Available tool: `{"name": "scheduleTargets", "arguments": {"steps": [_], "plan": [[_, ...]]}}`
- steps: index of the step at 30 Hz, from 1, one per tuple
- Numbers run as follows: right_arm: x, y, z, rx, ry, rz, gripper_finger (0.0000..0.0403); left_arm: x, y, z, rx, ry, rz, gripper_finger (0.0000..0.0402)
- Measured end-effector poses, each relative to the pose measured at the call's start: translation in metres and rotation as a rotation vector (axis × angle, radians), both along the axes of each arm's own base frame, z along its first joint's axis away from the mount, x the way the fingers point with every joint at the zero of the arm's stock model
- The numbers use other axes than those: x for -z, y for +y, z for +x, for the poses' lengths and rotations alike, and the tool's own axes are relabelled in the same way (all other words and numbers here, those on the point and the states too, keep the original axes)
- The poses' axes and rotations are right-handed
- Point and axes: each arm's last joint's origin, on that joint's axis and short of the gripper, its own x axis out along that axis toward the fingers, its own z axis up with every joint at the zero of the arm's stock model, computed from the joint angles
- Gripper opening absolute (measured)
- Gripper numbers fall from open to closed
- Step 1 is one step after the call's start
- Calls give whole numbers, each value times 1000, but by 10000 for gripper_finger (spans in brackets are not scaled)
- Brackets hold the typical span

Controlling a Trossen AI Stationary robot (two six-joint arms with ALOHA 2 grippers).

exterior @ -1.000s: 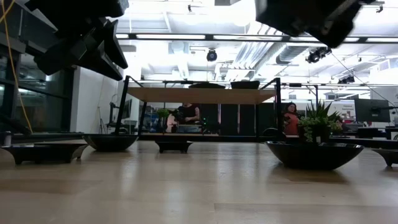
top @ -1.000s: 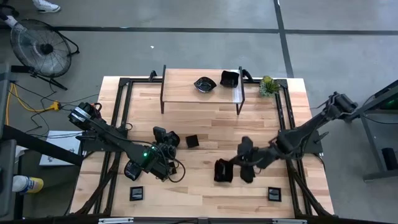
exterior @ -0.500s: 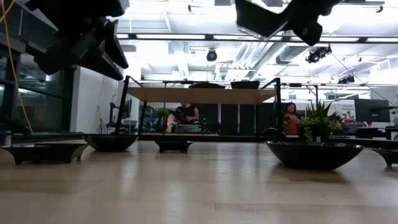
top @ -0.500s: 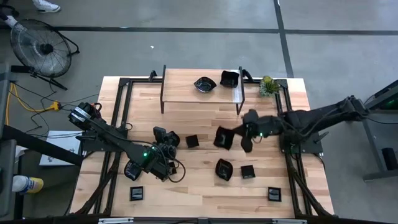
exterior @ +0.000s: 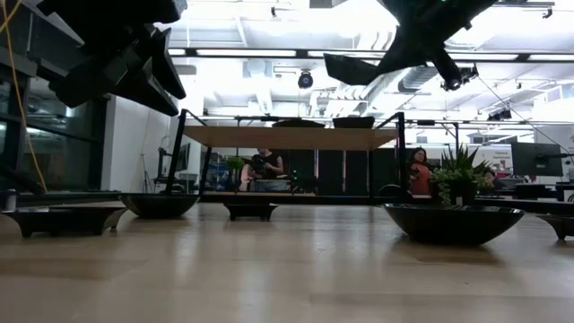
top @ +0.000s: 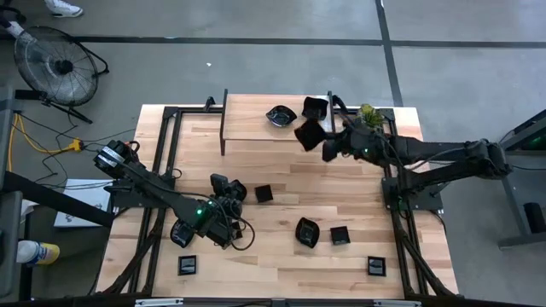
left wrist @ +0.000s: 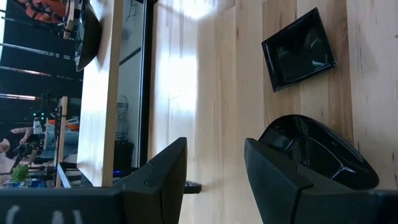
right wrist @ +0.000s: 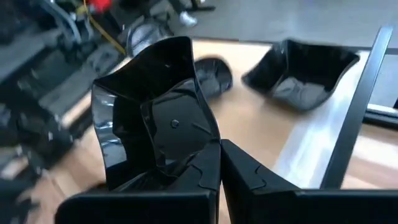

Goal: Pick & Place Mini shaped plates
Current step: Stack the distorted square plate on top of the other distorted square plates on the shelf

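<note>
right claw (top: 317, 145) pinching wavy plate (top: 307, 135) (airborne)

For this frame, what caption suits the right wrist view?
Right gripper, jaws shut on a glossy black wavy-edged mini plate, nears the raised wooden shelf holding two more black dishes.

high: overhead, straight down, whole table (top: 281, 196) + both arms | low: tabletop level, faces the far shelf (exterior: 291, 136) and room | wrists: close, past own fingers, left along the table, right at the shelf | shared: shelf (top: 275, 119), plant (top: 368, 117)
</note>
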Motion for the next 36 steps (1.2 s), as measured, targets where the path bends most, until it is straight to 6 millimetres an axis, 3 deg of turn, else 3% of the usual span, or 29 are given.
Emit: {"name": "scheduleTargets", "arguments": {"steps": [11,23,32,36], "plan": [[-9,-30,-4,141,-123,2,1,0,0,0,0,2,-4,156],[-11,-47,-9,284,-236,70,2,0,-1,2,0,-18,-17,156],[1,-60,-3,414,-281,151,3,-4,0,4,-15,-110,105,156],[7,-66,1,415,-268,163,3,-15,7,-6,-29,-120,131,156]]}}
